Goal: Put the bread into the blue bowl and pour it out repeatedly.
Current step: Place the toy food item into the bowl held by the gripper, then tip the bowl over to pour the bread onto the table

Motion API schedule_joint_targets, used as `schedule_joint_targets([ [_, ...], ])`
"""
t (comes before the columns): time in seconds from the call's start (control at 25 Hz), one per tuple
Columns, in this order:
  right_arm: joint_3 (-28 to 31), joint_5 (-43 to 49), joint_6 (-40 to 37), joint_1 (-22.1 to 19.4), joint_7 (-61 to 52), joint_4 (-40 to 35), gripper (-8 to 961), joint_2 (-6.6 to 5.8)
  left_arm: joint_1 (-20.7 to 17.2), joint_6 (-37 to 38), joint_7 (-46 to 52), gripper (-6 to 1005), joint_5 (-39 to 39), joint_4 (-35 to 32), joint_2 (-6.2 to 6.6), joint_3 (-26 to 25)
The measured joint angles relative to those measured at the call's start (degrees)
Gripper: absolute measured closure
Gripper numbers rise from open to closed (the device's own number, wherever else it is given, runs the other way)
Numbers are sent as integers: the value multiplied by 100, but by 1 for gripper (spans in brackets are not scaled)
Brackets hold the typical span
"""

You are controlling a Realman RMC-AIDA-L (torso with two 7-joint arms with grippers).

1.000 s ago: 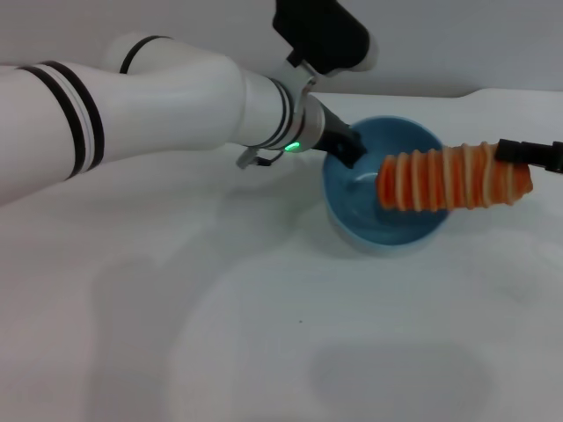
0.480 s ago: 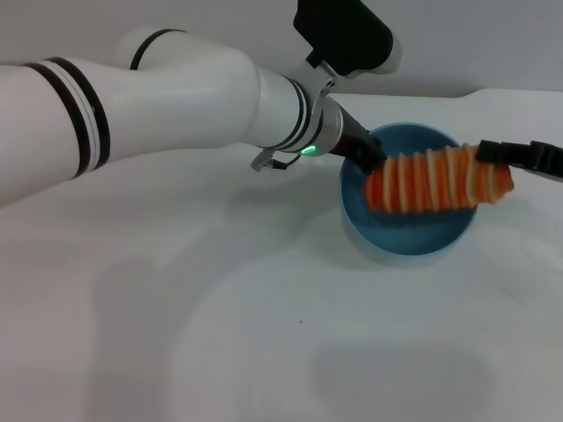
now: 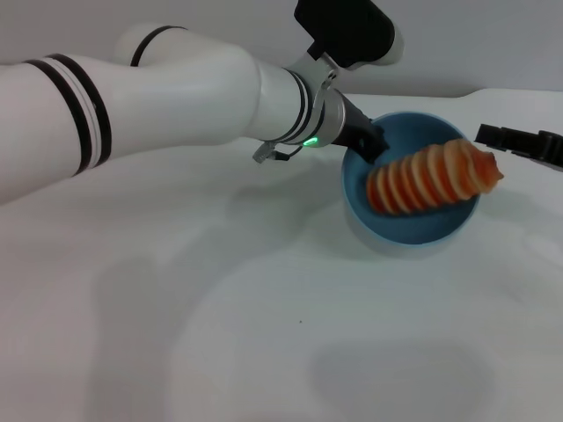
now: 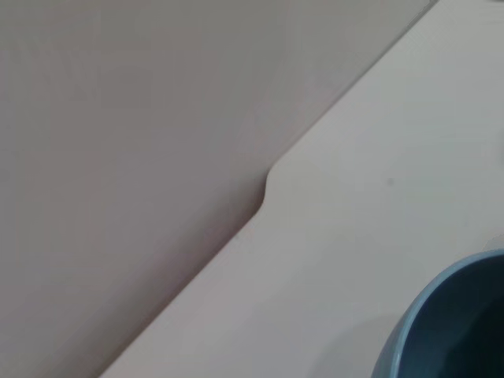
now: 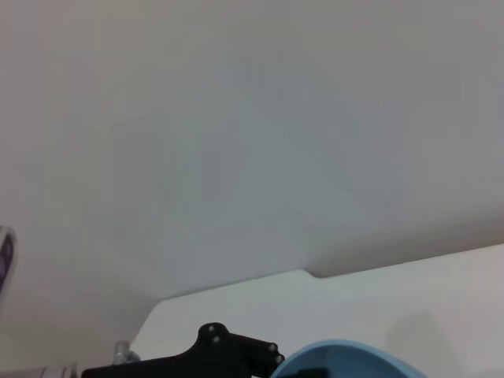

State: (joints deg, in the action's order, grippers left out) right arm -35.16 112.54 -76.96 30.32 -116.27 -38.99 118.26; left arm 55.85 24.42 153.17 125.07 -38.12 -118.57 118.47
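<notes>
Toy bread (image 3: 433, 178) lies in the blue bowl (image 3: 410, 229), near end low inside, far end propped on the rim on the right gripper's (image 3: 486, 135) side — long axis slanting up toward it. That claw has let go, standing just clear. Left gripper (image 3: 371, 146) grips the opposite rim. Bread looks light, stiff, ridged; best pinched across mid-body, ridges resisting slip.

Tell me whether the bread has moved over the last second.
Yes. The bread has dropped from above the rim into the blue bowl, its far end leaning on the rim, free of the right gripper.
</notes>
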Motion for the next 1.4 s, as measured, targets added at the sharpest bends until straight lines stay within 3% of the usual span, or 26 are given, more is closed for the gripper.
schedule_joint_targets([
  [0.32,24,-1077,-44,-543,838,-622,587,-15,-64,-682,0,998,0,128,-7,58],
  [0.56,524,-1251,-164,-792,992,-1099,587,-4,19,-976,1,998,0,390,-25,81],
  [0.72,862,-1271,53,-966,1365,-872,587,15,-11,-1303,3,999,-11,350,-31,201],
  [0.88,940,-1259,799,-1176,1926,-343,588,22,30,-1559,7,999,-22,334,-43,369],
  [1.2,980,-1286,1108,-1349,2915,335,586,37,94,-2149,59,998,-41,203,-50,797],
  [1.4,1266,-1322,1317,-1470,3236,585,587,47,-54,-2640,50,998,-43,-14,-51,1080],
])
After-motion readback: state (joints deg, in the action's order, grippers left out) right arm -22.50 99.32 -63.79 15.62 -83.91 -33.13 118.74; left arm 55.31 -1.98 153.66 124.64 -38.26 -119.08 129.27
